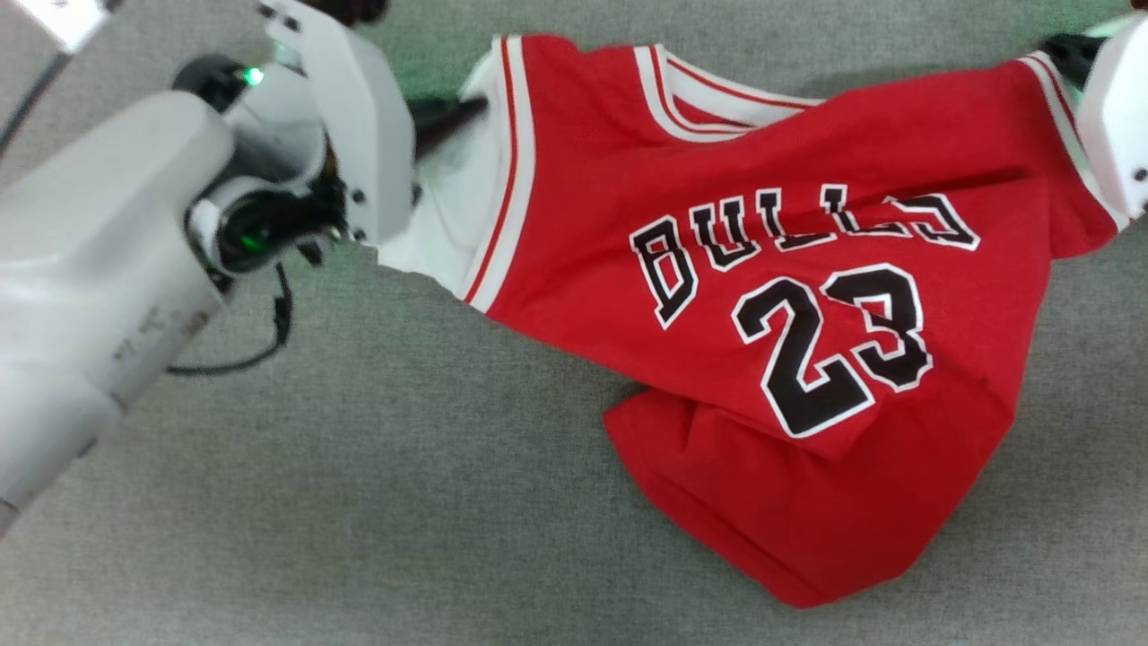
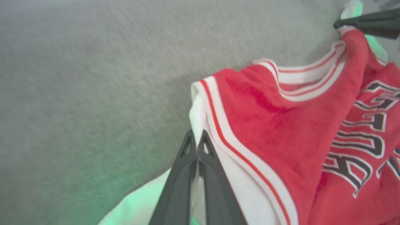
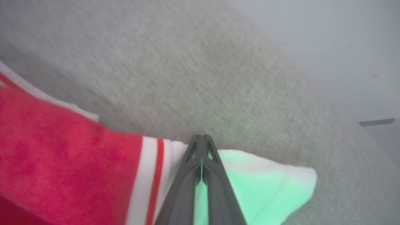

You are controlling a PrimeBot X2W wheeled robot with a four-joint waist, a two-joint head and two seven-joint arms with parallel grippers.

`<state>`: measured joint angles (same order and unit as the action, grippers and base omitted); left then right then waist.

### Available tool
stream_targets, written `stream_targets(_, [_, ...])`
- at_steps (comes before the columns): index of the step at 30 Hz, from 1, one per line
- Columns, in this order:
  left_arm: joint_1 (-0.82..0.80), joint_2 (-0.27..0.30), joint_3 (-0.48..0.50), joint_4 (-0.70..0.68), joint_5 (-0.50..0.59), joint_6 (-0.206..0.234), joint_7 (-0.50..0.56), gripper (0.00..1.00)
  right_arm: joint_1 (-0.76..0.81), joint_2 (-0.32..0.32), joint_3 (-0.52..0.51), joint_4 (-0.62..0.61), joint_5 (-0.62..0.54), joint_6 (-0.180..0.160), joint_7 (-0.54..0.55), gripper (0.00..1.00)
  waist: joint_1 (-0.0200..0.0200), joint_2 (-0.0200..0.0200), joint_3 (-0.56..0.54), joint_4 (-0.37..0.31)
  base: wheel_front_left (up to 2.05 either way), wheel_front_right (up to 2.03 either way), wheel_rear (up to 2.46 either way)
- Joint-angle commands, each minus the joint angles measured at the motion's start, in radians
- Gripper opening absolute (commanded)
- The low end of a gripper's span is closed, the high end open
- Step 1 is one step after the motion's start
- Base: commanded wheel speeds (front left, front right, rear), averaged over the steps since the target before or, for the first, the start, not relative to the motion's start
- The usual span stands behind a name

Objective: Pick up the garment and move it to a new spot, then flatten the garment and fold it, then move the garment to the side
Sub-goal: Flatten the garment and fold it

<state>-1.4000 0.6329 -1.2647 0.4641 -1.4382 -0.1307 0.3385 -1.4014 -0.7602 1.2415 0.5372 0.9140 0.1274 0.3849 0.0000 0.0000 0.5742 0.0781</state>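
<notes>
**Jersey stretched by both sleeves, hem bunched**

- Nearest the robot: the hem (image 1: 789, 511) of the garment (image 1: 897, 161) lies crumpled on the grey surface (image 1: 359, 502), one corner folded under. Nothing grips this end, so it sags and drags.
- Mid: the "BULLS 23" print (image 1: 807, 305) faces up and runs slanted, with creases across the number. Likely cause is the pull coming from the shoulders alone.
- Farther: the left fingers (image 2: 182, 175) are closed on the white sleeve (image 1: 448, 206) just outside its striped trim. The right fingers (image 3: 187, 178) are pinched shut on the opposite sleeve, the cloth there washed green by the wrist light. The shoulder line spans the two grips, which fits a carry-and-spread hold: the width stays open while the body trails.
- Farthest: the collar (image 1: 700, 94) sits between the two grips, slightly slack.
- Judgement: relocation or flattening is in hand and folding has not begun. The tucked hem needs drawing out before any fold. The risk is a sleeve slipping from such a thin pinch.
</notes>
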Motion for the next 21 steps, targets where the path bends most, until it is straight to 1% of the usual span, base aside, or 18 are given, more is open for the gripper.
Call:
stream_targets(1, [-0.010, 0.005, 0.007, 0.012, 0.013, 0.000, -0.025, 0.00, 0.006, 0.026, -0.004, 0.004, 0.003, 0.006, -0.014, 0.00, 0.0000, 0.0000, -0.018, -0.003, 0.00, 0.00, 0.00])
stream_targets(4, [-0.033, -0.002, 0.016, 0.071, 0.036, 0.000, -0.150, 0.00, -0.038, 0.050, -0.051, 0.070, 0.012, 0.003, -0.075, 0.00, 0.0000, 0.0000, -0.048, -0.007, 0.00, 0.00, 0.00])
stream_targets(9, [-0.091, -0.035, 0.052, 0.187, 0.042, 0.000, -0.330, 0.00, -0.104, 0.130, -0.113, 0.213, -0.021, 0.003, -0.162, 0.00, 0.0000, 0.0000, -0.094, -0.007, 0.00, 0.00, 0.00])
stream_targets(11, [-0.128, -0.053, 0.068, 0.242, 0.051, 0.000, -0.393, 0.00, -0.152, 0.157, -0.143, 0.290, -0.053, 0.003, -0.201, 0.00, 0.0000, 0.0000, -0.107, -0.006, 0.00, 0.00, 0.00])
stream_targets(15, [-0.233, -0.097, 0.119, 0.368, 0.055, 0.000, -0.512, 0.00, -0.263, 0.230, -0.222, 0.465, -0.132, 0.003, -0.323, 0.00, 0.0000, 0.0000, -0.119, -0.007, 0.00, 0.00, 0.00])
stream_targets(19, [-0.345, -0.128, 0.191, 0.453, 0.037, 0.001, -0.583, 0.00, -0.406, 0.302, -0.320, 0.658, -0.208, 0.003, -0.488, 0.00, 0.0000, 0.0000, -0.129, -0.008, 0.00, 0.00, 0.00])
stream_targets(21, [-0.382, -0.144, 0.233, 0.474, 0.024, 0.001, -0.596, 0.00, -0.453, 0.337, -0.357, 0.718, -0.233, 0.003, -0.561, 0.00, 0.0000, 0.0000, -0.137, -0.008, 0.00, 0.00, 0.00])
